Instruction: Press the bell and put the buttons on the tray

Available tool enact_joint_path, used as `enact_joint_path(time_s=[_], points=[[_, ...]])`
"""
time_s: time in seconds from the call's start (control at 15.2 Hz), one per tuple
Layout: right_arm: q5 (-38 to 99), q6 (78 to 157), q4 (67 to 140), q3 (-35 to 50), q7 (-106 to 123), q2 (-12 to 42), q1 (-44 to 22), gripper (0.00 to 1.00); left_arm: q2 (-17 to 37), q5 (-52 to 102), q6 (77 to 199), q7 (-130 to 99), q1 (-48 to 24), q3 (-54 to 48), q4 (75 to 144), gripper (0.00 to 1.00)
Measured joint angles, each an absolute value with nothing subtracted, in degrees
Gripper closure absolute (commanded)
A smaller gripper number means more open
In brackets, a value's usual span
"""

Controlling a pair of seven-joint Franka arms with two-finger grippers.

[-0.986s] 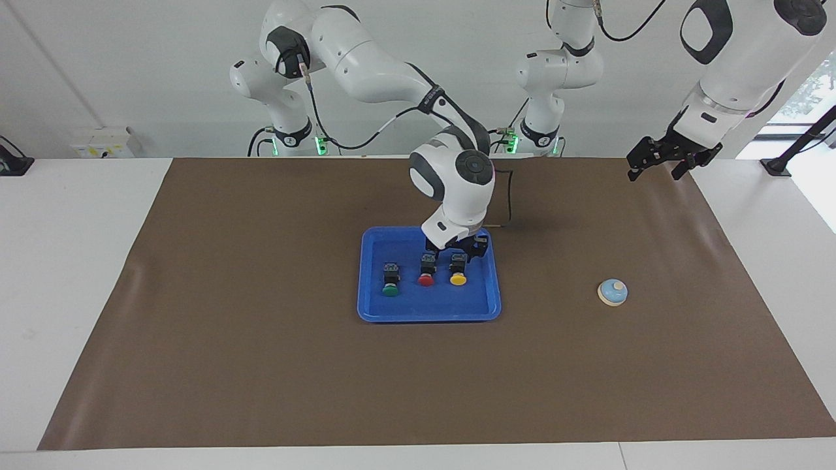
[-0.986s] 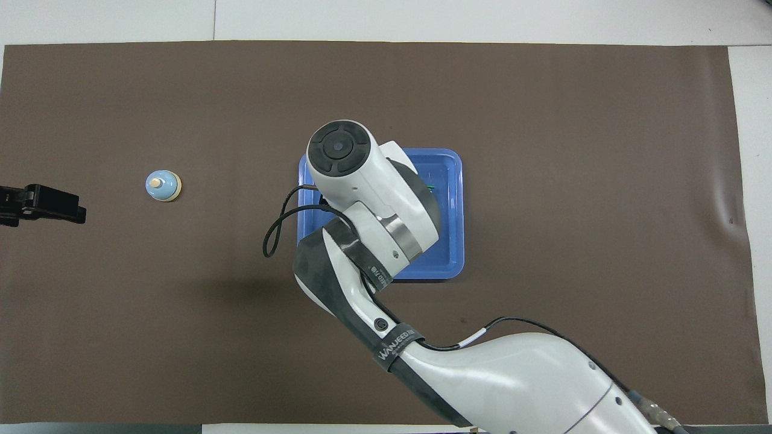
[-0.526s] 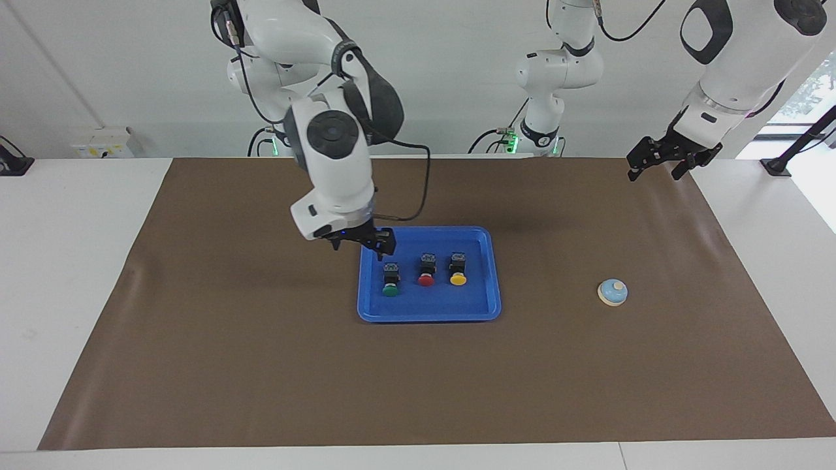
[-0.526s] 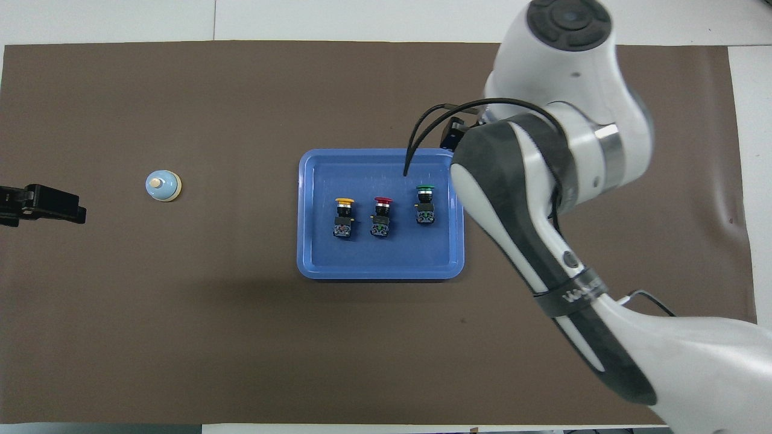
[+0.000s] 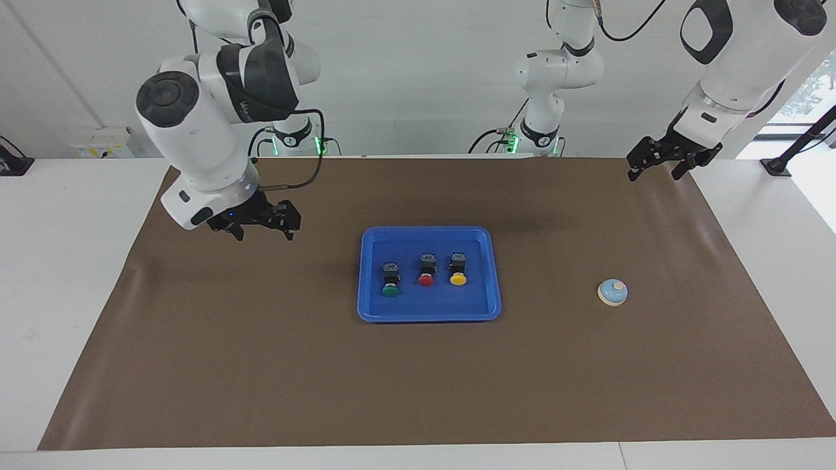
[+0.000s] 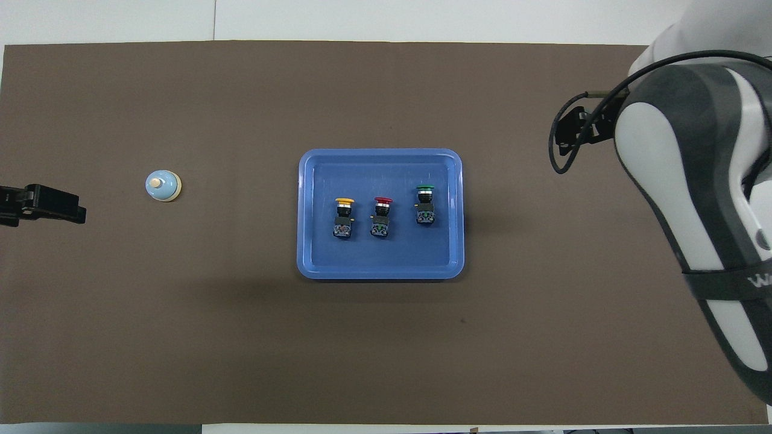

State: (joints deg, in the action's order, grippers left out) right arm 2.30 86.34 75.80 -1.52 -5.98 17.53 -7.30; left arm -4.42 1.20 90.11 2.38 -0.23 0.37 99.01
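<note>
The blue tray (image 5: pixel 429 310) (image 6: pixel 380 262) lies in the middle of the brown mat. Three buttons lie in a row in it, caps pointing away from the robots: green (image 5: pixel 390 281) (image 6: pixel 425 206), red (image 5: pixel 426 271) (image 6: pixel 381 215) and yellow (image 5: pixel 458 269) (image 6: pixel 344 215). The light-blue bell (image 5: pixel 612 292) (image 6: pixel 163 185) stands on the mat toward the left arm's end. My right gripper (image 5: pixel 264 233) (image 6: pixel 567 129) is open and empty, up over the mat toward the right arm's end, apart from the tray. My left gripper (image 5: pixel 656 168) (image 6: pixel 51 205) waits raised over the mat's edge at its own end.
The brown mat (image 5: pixel 261 365) covers most of the white table (image 5: pixel 65 294). A black cable (image 6: pixel 558 154) loops from the right wrist. The right arm's forearm (image 6: pixel 693 199) covers the mat's end in the overhead view.
My right gripper has left the yellow button in the tray, risen and swung away toward the right arm's end of the table. The left arm, bell and tray have not moved.
</note>
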Motion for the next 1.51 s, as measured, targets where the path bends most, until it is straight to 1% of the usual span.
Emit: enact_joint_path(time_s=[0.2,0.33,0.46,0.66,0.79,0.92,0.99,1.05,1.12,1.18,1.25,1.51], points=[[2.29,83.01,75.80,-1.53,-1.97,14.42,-4.65,0.00,-4.43,1.20,90.10,2.38,-0.23,0.35,99.01,0.00],[2.26,81.07,76.34,-1.53,-1.72,11.85,-4.03,0.00,-4.50,1.20,90.10,2.38,-0.26,0.22,98.99,0.00],[2.10,80.52,78.81,-1.52,-1.72,8.40,-4.02,0.00,-4.55,1.20,90.10,2.38,-0.27,0.12,98.97,0.00],[1.67,81.05,84.87,-1.48,-1.72,2.58,-3.66,0.00,-4.66,1.19,89.17,2.37,-0.37,-0.21,98.97,0.00],[0.86,85.09,88.20,-1.41,-1.18,0.86,-2.93,0.00,-4.74,1.20,89.05,2.12,-0.55,-0.69,99.04,0.00],[-0.32,87.93,89.92,-1.35,-0.03,0.64,-2.42,0.00,-4.61,1.20,91.29,2.10,-0.59,-0.89,99.70,0.20],[-0.49,88.09,90.17,-1.32,0.14,0.64,-2.25,0.00,-4.28,1.19,92.77,2.10,-0.59,-0.89,100.25,0.34],[-0.51,87.99,90.18,-1.26,0.16,0.60,-2.00,0.00,-3.50,1.19,94.56,2.10,-0.59,-0.89,100.83,0.54],[-0.51,87.88,90.18,-1.24,0.18,0.48,-1.83,0.00,-2.28,1.19,96.76,2.12,-0.59,-0.89,101.31,0.70],[-0.51,87.72,90.17,-1.23,0.18,0.33,-1.78,0.00,-0.68,1.19,99.32,2.12,-0.59,-0.92,101.70,0.93],[-0.51,87.30,90.17,-1.18,0.18,0.16,-1.78,0.00,1.28,1.20,101.96,2.12,-0.60,-0.97,101.92,1.00],[-0.51,85.43,89.88,-0.95,0.18,-0.64,-1.78,0.00,9.16,1.19,110.98,2.12,-0.67,-1.01,102.13,1.00]])
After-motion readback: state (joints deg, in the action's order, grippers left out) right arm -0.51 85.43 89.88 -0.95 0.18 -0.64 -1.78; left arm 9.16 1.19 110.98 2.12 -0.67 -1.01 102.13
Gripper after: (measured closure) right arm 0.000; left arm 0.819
